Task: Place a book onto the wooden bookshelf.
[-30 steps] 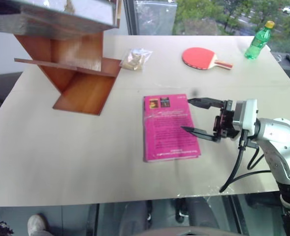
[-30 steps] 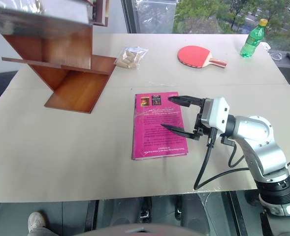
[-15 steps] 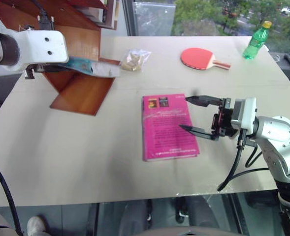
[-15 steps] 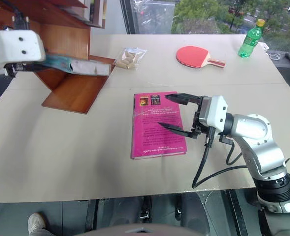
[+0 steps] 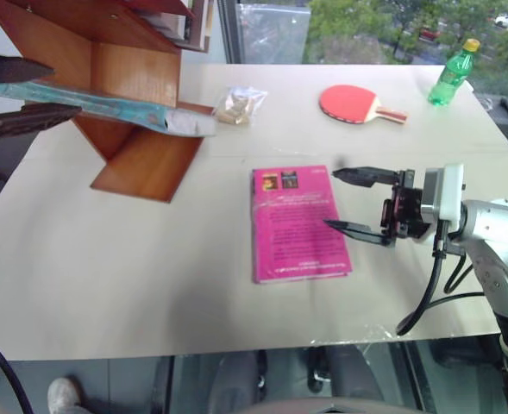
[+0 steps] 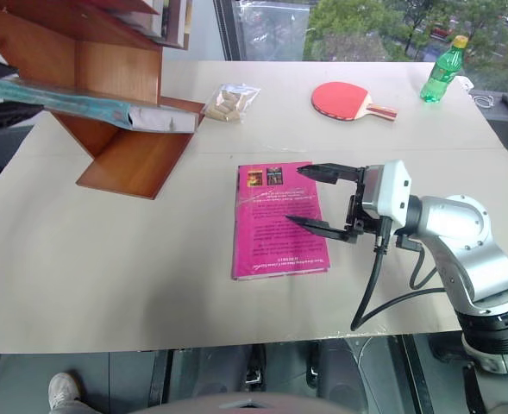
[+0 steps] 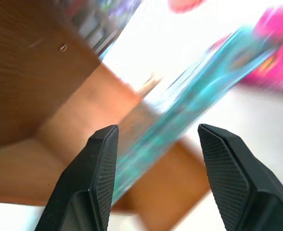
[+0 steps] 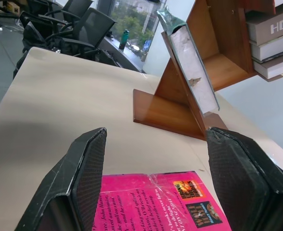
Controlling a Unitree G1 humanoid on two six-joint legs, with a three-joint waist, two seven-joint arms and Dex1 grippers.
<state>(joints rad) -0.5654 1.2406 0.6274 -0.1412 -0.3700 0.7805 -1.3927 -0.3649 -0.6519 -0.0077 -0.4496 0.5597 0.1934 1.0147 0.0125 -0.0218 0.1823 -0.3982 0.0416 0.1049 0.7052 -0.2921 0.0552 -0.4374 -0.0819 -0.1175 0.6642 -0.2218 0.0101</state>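
- My left gripper point(image 5: 16, 93) is cut by the frame edge
- The book point(image 7: 194, 106) smears to a blur at my wrist
- The wooden bookshelf point(image 6: 81, 52) loses its top to the frame

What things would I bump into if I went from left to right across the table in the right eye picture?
Teal book on the wooden bookshelf → bag of snacks → pink book → right gripper → green bottle.
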